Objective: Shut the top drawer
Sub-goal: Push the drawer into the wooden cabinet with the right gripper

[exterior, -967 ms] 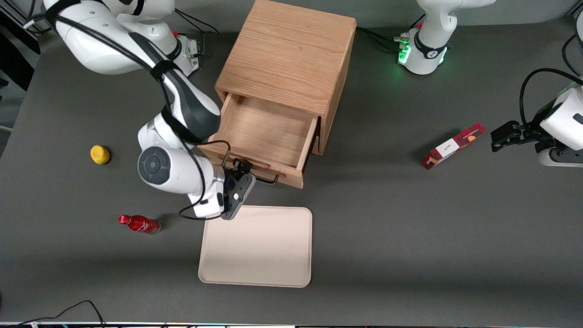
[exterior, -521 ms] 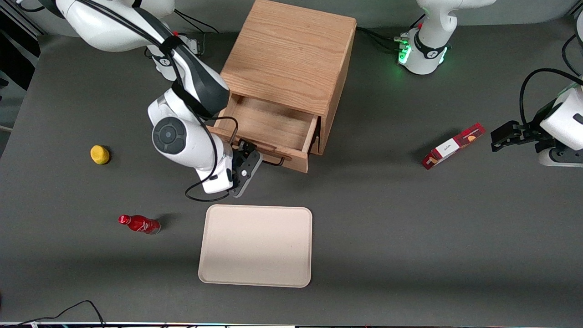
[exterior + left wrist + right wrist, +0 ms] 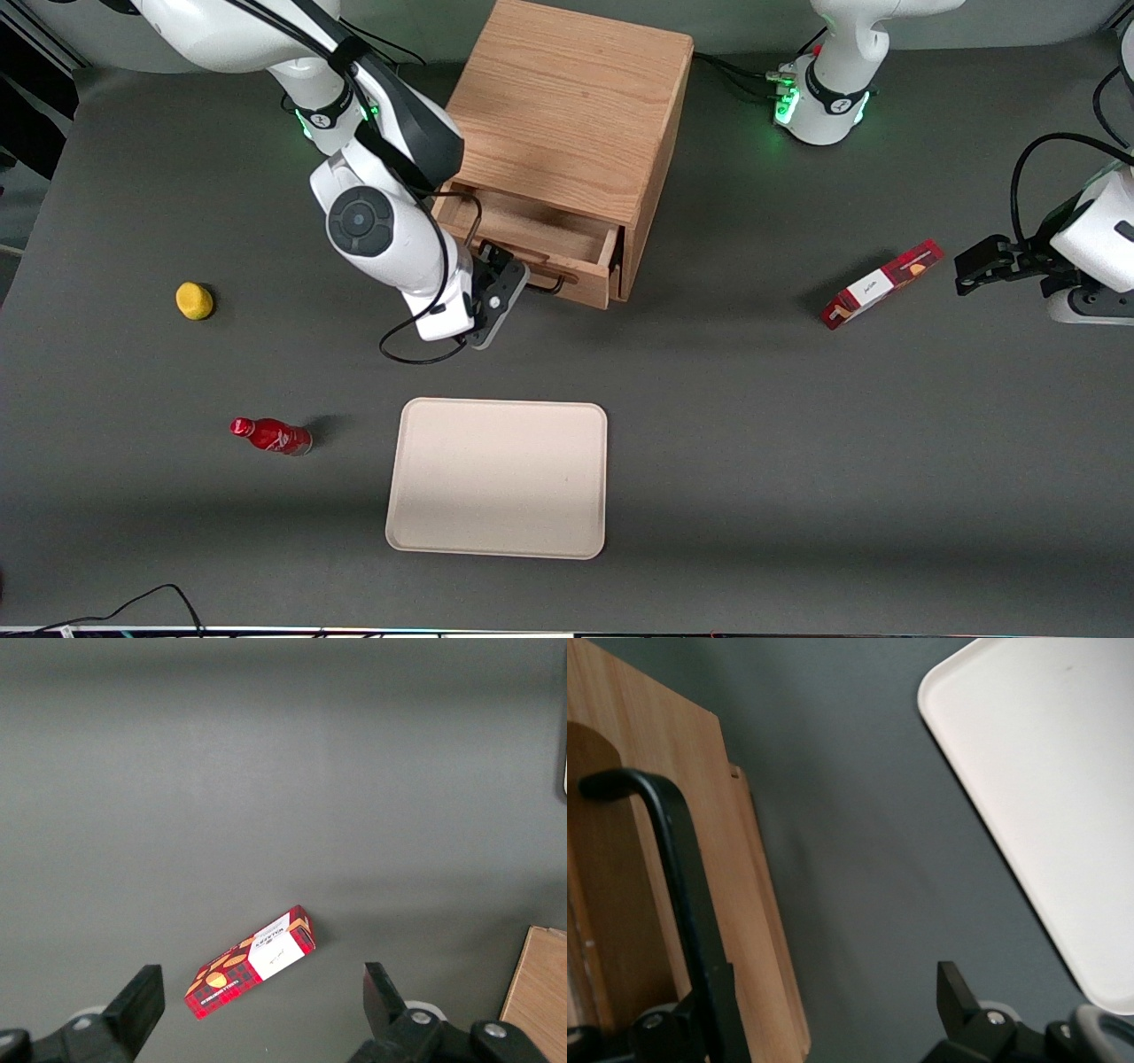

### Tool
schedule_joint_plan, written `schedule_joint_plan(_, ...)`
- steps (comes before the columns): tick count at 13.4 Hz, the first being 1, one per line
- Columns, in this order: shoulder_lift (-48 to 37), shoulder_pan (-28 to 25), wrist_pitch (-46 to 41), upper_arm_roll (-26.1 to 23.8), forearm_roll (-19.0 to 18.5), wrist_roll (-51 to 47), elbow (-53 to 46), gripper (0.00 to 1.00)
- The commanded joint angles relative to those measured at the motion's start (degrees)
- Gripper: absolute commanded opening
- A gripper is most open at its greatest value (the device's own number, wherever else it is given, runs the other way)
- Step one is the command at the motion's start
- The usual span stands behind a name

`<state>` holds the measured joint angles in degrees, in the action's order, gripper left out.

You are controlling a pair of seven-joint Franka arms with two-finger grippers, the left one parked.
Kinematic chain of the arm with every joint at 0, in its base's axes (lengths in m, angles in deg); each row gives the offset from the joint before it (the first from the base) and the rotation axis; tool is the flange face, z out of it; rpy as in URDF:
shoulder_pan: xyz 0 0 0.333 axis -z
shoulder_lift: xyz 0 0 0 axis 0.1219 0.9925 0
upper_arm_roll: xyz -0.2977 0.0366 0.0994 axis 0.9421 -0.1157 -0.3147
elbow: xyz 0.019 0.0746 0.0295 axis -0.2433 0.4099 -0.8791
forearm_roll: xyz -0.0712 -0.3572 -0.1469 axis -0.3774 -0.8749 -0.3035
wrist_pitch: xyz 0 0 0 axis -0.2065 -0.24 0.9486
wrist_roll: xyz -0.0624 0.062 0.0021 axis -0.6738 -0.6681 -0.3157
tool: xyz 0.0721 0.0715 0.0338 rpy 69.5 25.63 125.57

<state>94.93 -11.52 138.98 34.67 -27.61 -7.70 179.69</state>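
Top drawer [image 3: 532, 244] partly out of the cabinet [image 3: 567, 115], a narrow strip showing. Gripper [image 3: 501, 276] at the drawer front, spread around the black handle [image 3: 682, 895]. Risk: off-centre push skewing, jamming; finger catching the handle on retreat.

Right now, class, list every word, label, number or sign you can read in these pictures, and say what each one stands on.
Red carton, white panel: print there, too blurred to read.
Red bottle: no lettering legible.
Top drawer, cabinet, tray, yellow object: no text seen.
Gripper, at the drawer's handle: no marking legible.
So nothing can be quoted.
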Motion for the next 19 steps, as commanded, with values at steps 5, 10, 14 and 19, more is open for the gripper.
schedule_joint_plan(5,-4.2,-0.3,1.9,-4.5,0.1,-5.6,6.7,1.0)
schedule_joint_plan(10,-5.3,-0.2,0.7,-5.7,0.2,-7.0,7.3,1.0)
schedule_joint_plan(14,-5.5,0.4,-4.7,-5.6,2.2,-6.4,3.6,1.0)
schedule_joint_plan(19,-5.7,1.1,-10.0,-5.0,5.2,-6.3,-1.1,1.0)
